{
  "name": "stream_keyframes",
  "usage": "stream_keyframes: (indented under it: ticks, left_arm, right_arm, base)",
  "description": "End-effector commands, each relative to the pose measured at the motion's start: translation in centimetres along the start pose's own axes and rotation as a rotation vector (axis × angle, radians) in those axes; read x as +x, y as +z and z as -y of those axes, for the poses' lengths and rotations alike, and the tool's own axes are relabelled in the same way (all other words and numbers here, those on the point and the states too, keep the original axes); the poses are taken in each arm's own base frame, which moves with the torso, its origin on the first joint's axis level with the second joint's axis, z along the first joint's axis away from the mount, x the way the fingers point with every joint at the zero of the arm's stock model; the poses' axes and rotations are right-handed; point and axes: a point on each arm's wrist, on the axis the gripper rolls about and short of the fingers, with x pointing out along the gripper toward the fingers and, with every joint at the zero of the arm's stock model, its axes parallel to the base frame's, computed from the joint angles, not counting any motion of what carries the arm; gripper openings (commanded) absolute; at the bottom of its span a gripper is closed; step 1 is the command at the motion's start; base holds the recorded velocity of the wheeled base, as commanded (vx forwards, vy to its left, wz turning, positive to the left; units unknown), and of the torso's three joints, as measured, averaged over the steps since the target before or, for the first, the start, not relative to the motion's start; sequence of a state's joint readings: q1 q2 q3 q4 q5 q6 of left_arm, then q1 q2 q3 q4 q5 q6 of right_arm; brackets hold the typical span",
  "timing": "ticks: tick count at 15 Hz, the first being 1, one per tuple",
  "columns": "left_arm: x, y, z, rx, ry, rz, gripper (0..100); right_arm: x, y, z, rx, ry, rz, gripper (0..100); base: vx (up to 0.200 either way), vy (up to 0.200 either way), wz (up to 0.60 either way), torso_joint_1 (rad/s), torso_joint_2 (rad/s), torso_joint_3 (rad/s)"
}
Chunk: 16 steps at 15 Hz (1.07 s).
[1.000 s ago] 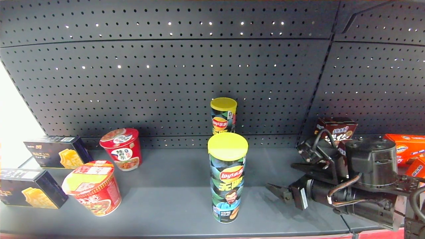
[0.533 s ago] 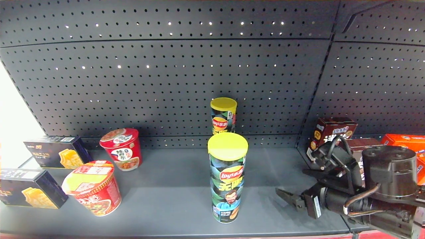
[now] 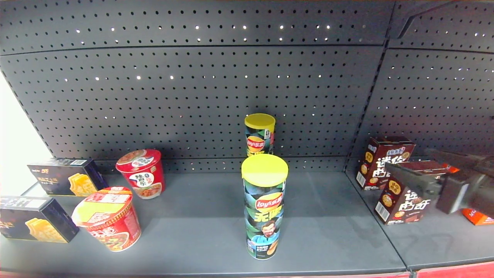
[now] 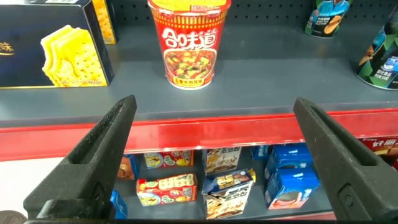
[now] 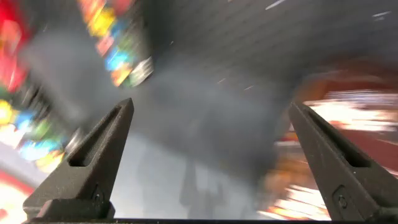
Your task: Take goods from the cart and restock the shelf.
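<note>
ok, right claw [image 5: 209, 109] is spread wide and empty, at the right edge of the head view by the brown boxes [image 3: 401, 204]. left claw [image 4: 214, 102] is also apart and empty, facing the shelf [image 4: 249, 87] front, noodle cup [image 4: 189, 43] beyond. front chip can [image 3: 264, 204] stands upright mid-frame, second chip can [image 3: 259, 133] behind it near the pegboard [image 3: 173, 96].

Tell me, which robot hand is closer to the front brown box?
Right. The right gripper hangs beside the front brown box; the left gripper faces the front noodle cup at the other end of the shelf.
</note>
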<state>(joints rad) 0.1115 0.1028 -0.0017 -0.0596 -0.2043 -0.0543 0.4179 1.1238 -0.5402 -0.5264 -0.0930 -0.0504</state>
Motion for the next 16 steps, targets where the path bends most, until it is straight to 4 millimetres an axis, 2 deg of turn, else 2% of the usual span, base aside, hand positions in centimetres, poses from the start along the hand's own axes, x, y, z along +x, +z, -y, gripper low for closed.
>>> stream_keyframes:
  ticks: [1,3,4,5,7,8,9,10,12,13,16]
  left_arm:
    - [0.0,0.0,0.0,0.005,0.001,0.0,100]
    - [0.0,0.0,0.0,0.006,-0.001,-0.001,100]
    - [0.0,0.0,0.0,0.007,-0.001,0.0,100]
    - [0.0,0.0,0.0,0.008,-0.001,-0.001,100]
    - [0.0,0.0,0.0,0.006,-0.001,-0.001,100]
    - [0.0,0.0,0.0,0.005,0.001,0.0,100]
    - [0.0,0.0,0.0,0.005,0.004,0.0,100]
    - [0.0,0.0,0.0,0.009,0.002,-0.003,100]
    - [0.0,0.0,0.0,0.013,0.001,-0.001,100]
    - [0.0,0.0,0.0,0.015,-0.004,-0.003,100]
    - [0.0,0.0,0.1,0.023,-0.048,-0.003,100]
  right_arm:
    - [-7.5,-0.2,2.6,0.01,-0.229,0.169,100]
    - [-11.9,-4.5,2.0,0.009,-0.305,0.151,100]
    - [-13.3,-5.9,1.7,0.009,-0.306,0.141,100]
    - [-16.0,-8.1,0.9,0.011,-0.303,0.132,100]
    - [-19.4,-11.5,0.0,0.012,-0.296,0.121,100]
    - [-19.3,-12.3,0.1,0.035,-0.328,0.103,100]
    - [-19.3,-11.8,0.1,0.044,-0.337,0.154,100]
    - [-18.9,-12.4,0.1,0.042,-0.329,0.144,100]
    - [-17.5,-15.2,0.3,0.039,-0.349,0.103,100]
    - [-17.2,-15.7,0.3,0.019,-0.348,0.096,100]
    - [-17.2,-15.9,0.2,0.033,-0.313,0.082,100]
  base:
    - [0.0,0.0,0.0,0.0,0.0,0.0]
    - [0.0,0.0,0.0,0.0,0.0,0.0]
    - [0.0,0.0,0.0,0.0,0.0,0.0]
    - [0.0,0.0,0.0,0.0,0.0,0.0]
    - [0.0,0.0,0.0,0.0,0.0,0.0]
    - [0.0,0.0,0.0,0.0,0.0,0.0]
    - [0.0,0.0,0.0,0.0,0.0,0.0]
    - [0.0,0.0,0.0,0.0,0.0,0.0]
    - [0.0,0.0,0.0,0.0,0.0,0.0]
    - [0.0,0.0,0.0,0.0,0.0,0.0]
    - [0.0,0.0,0.0,0.0,0.0,0.0]
